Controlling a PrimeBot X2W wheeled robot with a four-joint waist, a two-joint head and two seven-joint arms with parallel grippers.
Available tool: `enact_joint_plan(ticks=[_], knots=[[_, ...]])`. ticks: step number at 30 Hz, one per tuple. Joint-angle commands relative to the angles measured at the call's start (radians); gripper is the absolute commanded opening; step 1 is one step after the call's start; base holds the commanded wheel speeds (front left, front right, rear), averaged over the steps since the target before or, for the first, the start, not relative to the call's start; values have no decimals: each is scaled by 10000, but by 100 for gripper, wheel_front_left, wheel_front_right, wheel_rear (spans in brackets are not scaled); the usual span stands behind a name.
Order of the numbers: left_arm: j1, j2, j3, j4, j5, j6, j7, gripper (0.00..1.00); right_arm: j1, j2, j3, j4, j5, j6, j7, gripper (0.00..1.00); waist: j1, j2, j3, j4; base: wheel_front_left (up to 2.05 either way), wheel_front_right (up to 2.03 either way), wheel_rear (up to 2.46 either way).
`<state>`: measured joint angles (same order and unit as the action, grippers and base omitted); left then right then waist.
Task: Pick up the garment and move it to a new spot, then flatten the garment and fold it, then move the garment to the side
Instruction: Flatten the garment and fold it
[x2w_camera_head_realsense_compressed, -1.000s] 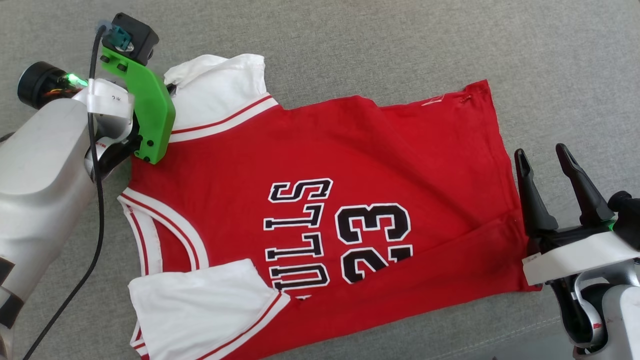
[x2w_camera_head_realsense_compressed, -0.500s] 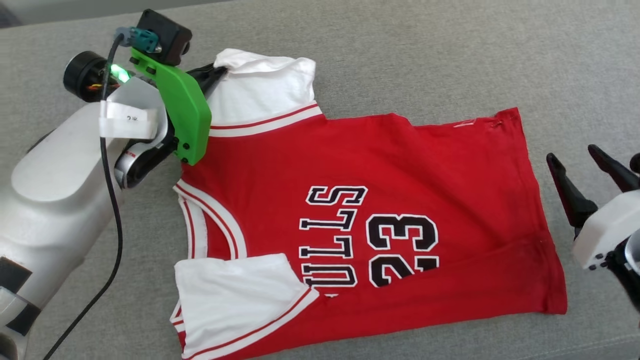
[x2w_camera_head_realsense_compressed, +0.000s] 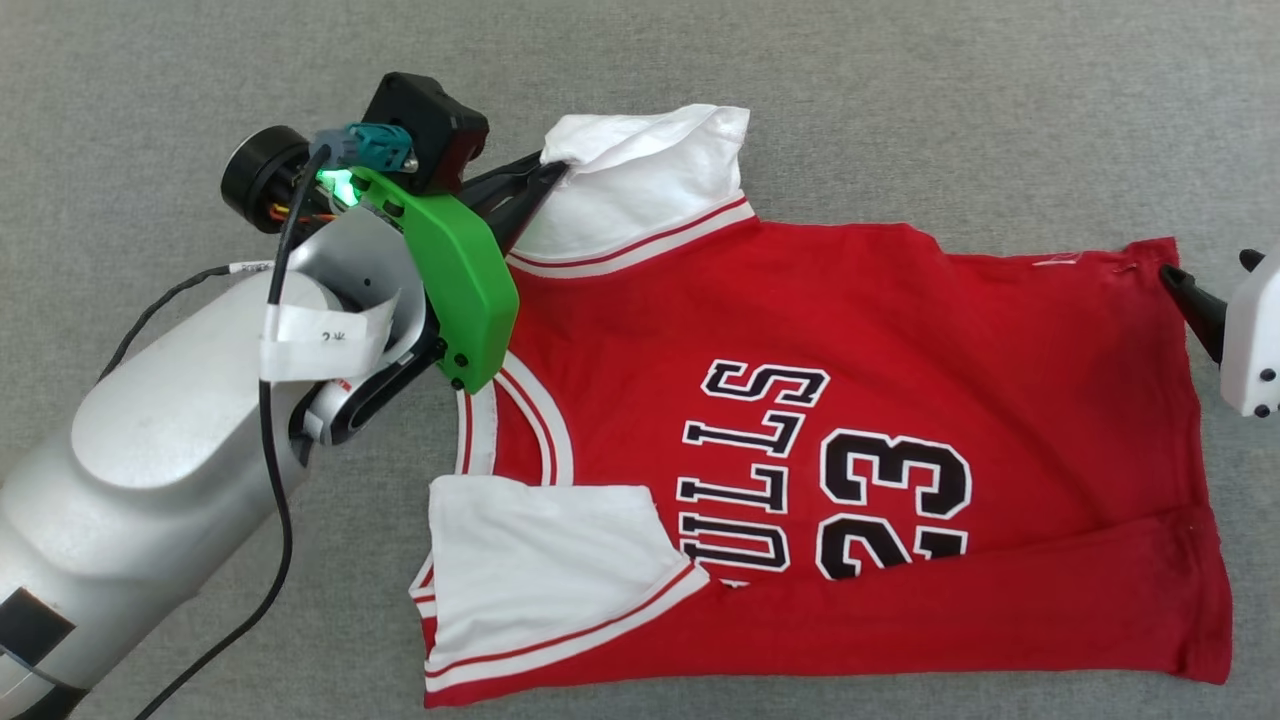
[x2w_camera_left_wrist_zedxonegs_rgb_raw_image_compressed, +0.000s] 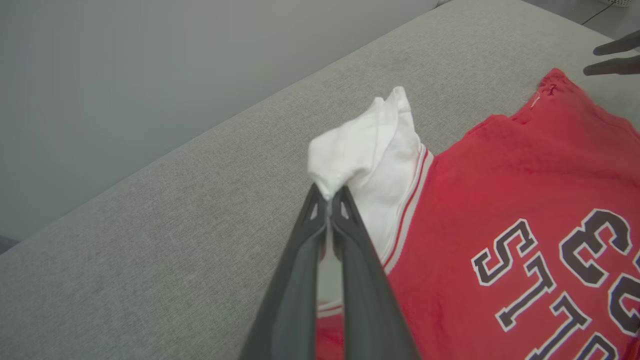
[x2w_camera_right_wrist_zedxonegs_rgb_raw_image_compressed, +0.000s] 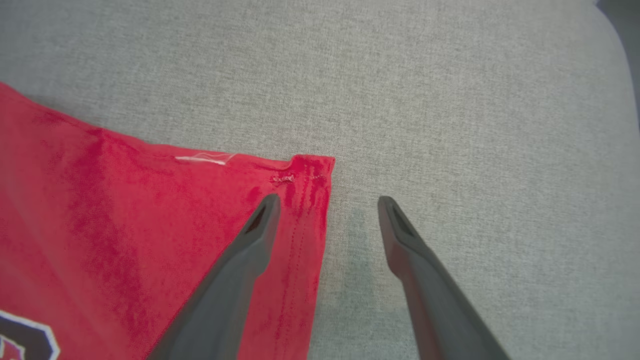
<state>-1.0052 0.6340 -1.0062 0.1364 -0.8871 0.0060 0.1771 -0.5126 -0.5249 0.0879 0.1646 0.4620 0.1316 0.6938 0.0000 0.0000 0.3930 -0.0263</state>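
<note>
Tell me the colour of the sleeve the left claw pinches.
The sleeve is white, red-striped trim; left wrist view.

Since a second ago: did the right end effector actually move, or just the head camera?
Yes. Judged against the garment, the right end effector went from beside mid-hem to the far hem corner, open astride it.

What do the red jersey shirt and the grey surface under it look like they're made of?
The red jersey shirt: soft matte knit fabric, apparently; its white sleeve bunches where the left gripper pinches it. The grey surface: likely woven upholstery cloth, matte, with a fine flecked weave.
</note>
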Motion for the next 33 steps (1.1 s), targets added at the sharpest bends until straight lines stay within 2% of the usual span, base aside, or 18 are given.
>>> enact_joint_plan(ticks=[1, 11, 12, 13, 14, 15, 16, 26, 33], knots=[[143, 103, -6, -197, 201, 119, 18, 0, -276, -77, 117, 257, -42, -9, 59, 100, 0, 0, 225, 260, 0, 0, 0], [289, 232, -49, -1105, 281, 477, 85, 0, -860, -131, 865, 1820, 9, -9, 106, 100, 0, 0, 450, 564, 0, 0, 0], [299, 233, -53, -1131, 276, 493, 89, 0, -868, -144, 951, 1905, 57, -9, 123, 95, 0, 0, 455, 575, 0, 0, 0], [305, 233, -57, -1144, 270, 501, 93, 0, -880, -157, 998, 1961, 83, -9, 100, 67, 0, 0, 455, 582, 0, 0, 0], [317, 232, -58, -1151, 256, 507, 91, 0, -903, -173, 1048, 2034, 108, -9, 42, 30, 0, 0, 446, 585, 0, 0, 0], [333, 232, -60, -1148, 243, 510, 84, 0, -917, -182, 1084, 2092, 128, -9, -10, 12, 0, 0, 433, 585, 0, 0, 0], [357, 232, -61, -1135, 220, 512, 76, 0, -935, -193, 1130, 2143, 153, -9, -118, 0, 0, 0, 413, 585, 0, 0, 0], [864, 249, 75, -673, -242, 603, -215, 0, -1038, -80, 803, 2649, 298, -9, -2099, 0, 0, 0, -185, 483, 0, 0, 0], [1604, 356, 109, -598, -619, 748, -529, 0, -161, -62, 625, 2549, 786, -9, -3398, 0, 0, 0, -944, 411, 0, 0, 0]])
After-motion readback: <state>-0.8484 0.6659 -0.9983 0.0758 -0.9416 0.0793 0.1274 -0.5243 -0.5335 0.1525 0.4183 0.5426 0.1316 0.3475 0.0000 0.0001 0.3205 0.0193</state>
